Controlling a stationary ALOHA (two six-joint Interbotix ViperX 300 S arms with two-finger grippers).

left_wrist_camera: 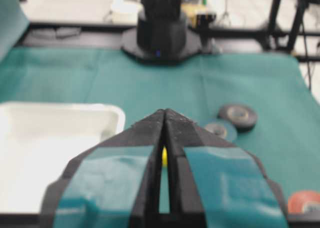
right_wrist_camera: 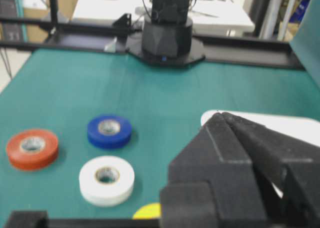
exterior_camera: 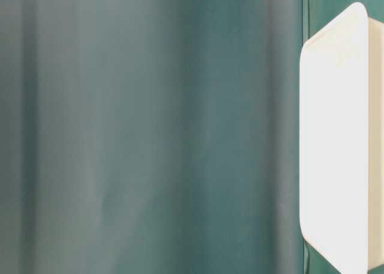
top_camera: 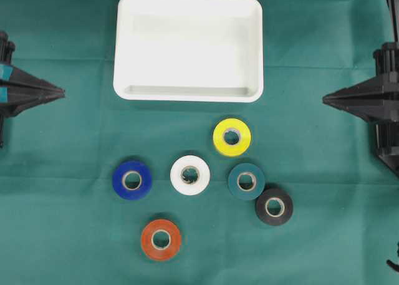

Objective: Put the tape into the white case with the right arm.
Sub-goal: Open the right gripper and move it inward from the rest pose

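The white case (top_camera: 187,95) lies empty at the top middle of the green cloth. Below it lie several tape rolls flat on the cloth: yellow (top_camera: 232,149), white (top_camera: 190,186), blue (top_camera: 132,192), dark green (top_camera: 246,193), black (top_camera: 274,219) and orange-red (top_camera: 161,252). My right gripper (top_camera: 325,99) is shut and empty at the right edge, level with the case's near rim and well clear of the rolls. My left gripper (top_camera: 62,93), with teal bands, is shut and empty at the left edge. The right wrist view shows the shut right gripper (right_wrist_camera: 220,115), the case (right_wrist_camera: 290,122) and the white roll (right_wrist_camera: 106,188).
The yellow roll lies nearest the case. The dark green and black rolls touch or nearly touch. The left wrist view shows the right arm's base (left_wrist_camera: 162,33) at the cloth's far end. The table-level view shows only cloth and the case (exterior_camera: 333,136).
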